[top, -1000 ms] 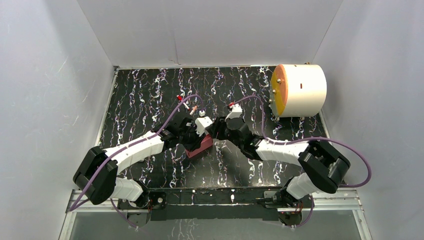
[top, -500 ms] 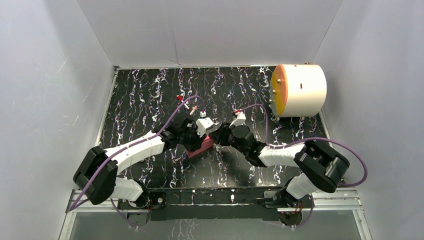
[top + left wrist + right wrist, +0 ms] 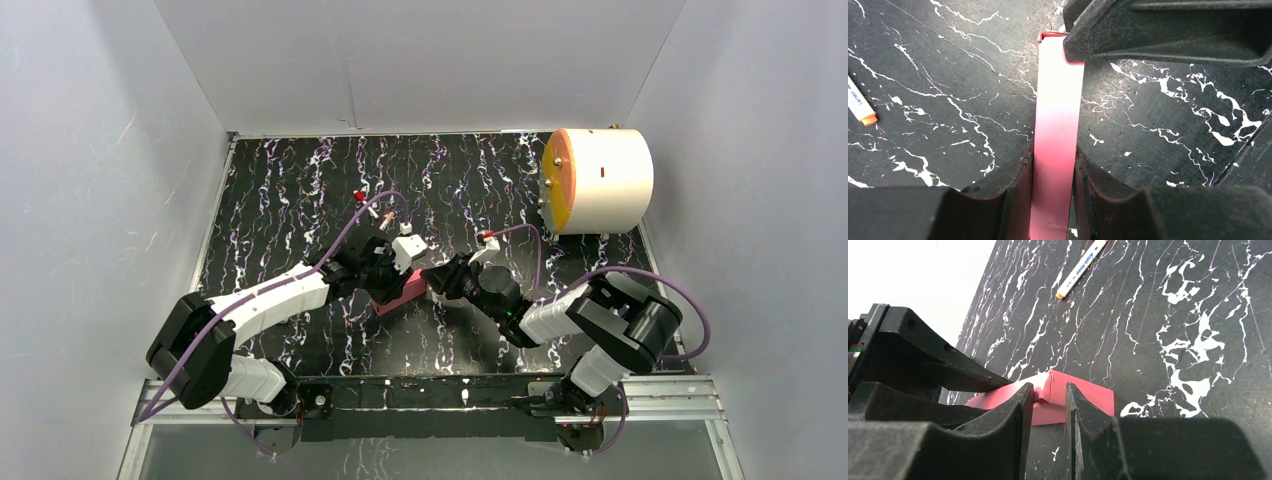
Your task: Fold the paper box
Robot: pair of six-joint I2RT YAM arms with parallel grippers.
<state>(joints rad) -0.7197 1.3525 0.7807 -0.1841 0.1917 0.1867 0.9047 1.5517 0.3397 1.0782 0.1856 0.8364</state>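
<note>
Pink box [image 3: 1055,100] x1: L hand [image 3: 1053,162] clamped on it, R hand [image 3: 1049,392] part-open astride its end. 2 pens [image 3: 366,203], 1 cylinder [image 3: 598,180] on worktop [image 3: 280,190].

Matt pink paper box [image 3: 1057,125] on smooth black white-veined table [image 3: 938,75]

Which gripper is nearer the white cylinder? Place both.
Right. The right gripper is at the paper box's cylinder-side end; the left gripper clamps its other end, farther from the white cylinder.
</note>
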